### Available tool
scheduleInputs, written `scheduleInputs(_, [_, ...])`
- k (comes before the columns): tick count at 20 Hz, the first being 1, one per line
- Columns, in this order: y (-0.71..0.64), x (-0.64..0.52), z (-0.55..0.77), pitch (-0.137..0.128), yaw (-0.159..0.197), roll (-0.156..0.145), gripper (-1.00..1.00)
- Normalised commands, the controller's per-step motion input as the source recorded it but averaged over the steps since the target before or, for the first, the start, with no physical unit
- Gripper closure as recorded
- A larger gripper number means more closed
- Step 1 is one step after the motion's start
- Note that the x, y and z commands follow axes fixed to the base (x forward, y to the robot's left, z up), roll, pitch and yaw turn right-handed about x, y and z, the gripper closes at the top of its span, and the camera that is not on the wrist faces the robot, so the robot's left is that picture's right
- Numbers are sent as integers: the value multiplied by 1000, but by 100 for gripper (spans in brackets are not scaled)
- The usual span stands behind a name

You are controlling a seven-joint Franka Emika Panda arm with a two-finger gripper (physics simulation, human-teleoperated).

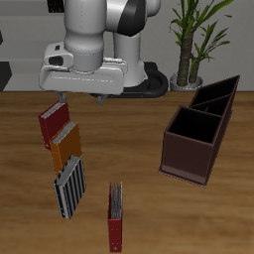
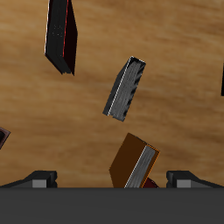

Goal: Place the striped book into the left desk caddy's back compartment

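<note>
The thin striped book point(image 1: 69, 188) stands upright on the wooden desk point(image 1: 139, 139), long axis pointing toward the raised hand point(image 1: 65, 99), which hangs released, fingers apart, empty.

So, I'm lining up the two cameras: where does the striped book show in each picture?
Exterior view: the striped book stands on the table near its front edge, third in a row of books, just in front of the orange book.
Wrist view: the striped book appears tilted near the picture's middle.
Shared landmark: the orange book, next to the striped book in both views.
</note>
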Motion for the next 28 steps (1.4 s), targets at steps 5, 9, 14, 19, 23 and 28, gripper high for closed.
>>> scheduleInputs(5, [-297,320,-136,-41,29,-24,-100])
scheduleInputs(9, [-197,228,-231,-48,6,-57,-100])
scheduleInputs(14, [-94,103,-229,-43,-18,-26,-100])
scheduleInputs(19, [-63,171,-375,-10,-56,-43,-100])
scheduleInputs(23, [128,98,-297,8,-17,12,-100])
scheduleInputs(28, [183,151,-425,35,-12,23,-100])
